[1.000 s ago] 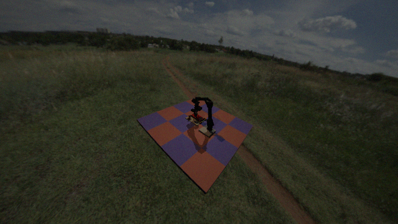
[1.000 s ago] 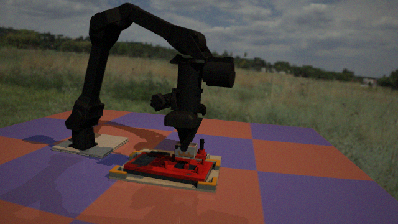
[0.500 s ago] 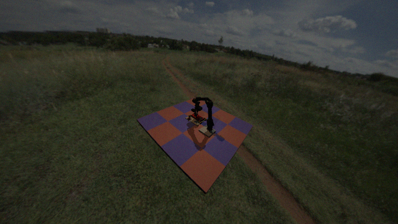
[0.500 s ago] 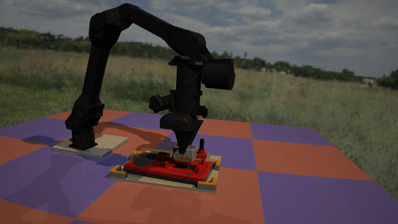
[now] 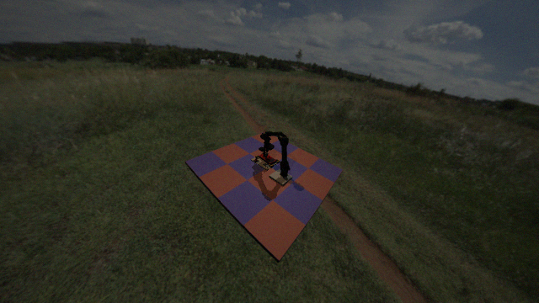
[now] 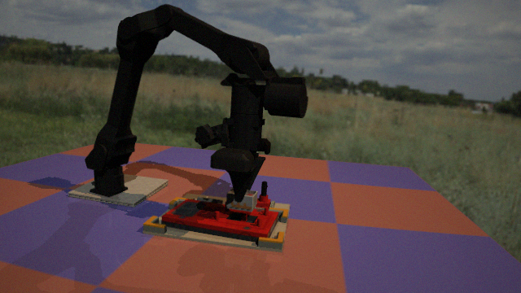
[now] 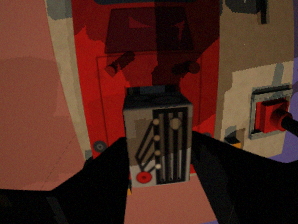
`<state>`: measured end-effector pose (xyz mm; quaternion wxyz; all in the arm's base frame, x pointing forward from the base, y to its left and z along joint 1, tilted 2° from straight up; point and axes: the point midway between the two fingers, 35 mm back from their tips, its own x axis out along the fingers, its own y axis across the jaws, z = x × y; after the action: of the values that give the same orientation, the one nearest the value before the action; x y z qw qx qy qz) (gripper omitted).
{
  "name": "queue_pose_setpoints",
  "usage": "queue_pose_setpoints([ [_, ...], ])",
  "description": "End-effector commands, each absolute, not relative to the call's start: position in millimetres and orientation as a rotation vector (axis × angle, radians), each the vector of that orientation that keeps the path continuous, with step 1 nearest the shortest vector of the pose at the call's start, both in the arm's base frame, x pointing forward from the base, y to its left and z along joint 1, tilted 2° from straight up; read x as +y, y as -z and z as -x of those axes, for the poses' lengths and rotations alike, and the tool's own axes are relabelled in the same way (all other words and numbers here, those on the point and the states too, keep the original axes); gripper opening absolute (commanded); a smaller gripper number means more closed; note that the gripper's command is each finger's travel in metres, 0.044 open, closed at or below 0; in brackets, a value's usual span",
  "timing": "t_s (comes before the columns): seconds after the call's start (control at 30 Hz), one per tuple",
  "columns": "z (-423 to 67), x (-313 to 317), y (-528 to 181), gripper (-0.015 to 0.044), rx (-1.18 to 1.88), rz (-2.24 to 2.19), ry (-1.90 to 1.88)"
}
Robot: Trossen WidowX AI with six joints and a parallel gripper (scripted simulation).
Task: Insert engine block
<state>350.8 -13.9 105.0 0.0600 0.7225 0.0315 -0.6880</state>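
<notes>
One black arm [image 6: 134,73], bent over at the elbow, wrist pointing straight down at a red car body [image 6: 212,220]. Gripper [image 6: 241,195] with jaws pinching a small grey engine block [image 6: 246,200] from two sides, block standing low on the car body's top, near its 3 o'clock end in the exterior view. From the wrist view, block [image 7: 160,145] seen end-on at centre, striped face with dark and pale bars turned toward the camera, a small red dot at its 7 o'clock corner; dark fingers flanking it at 9 and 3 o'clock. Straight beyond the block, toward 12 o'clock, a dark recess in the red body [image 7: 160,36]; cannot tell whether the block sits inside an opening or just rests above it. Car body lying on a pale base plate [image 6: 240,241] with yellow corner pieces [image 6: 272,241]. A short dark post [image 6: 264,189] on a red mount just beside the block at 3 o'clock. Arm's foot on a grey slab [image 6: 144,185], at 10 o'clock from the car body. All on a checkered purple-and-orange floor [image 6: 387,212], amid grass [image 5: 105,147].
</notes>
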Motion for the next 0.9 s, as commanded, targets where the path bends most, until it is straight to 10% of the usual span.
queue_pose_setpoints([
  [0.0, -351.3, -13.3, -105.0, 0.0159, 0.111, -2.183, 2.075],
  [0.87, -352.1, -13.1, -103.1, 0.0159, 0.063, -2.210, 2.099],
])
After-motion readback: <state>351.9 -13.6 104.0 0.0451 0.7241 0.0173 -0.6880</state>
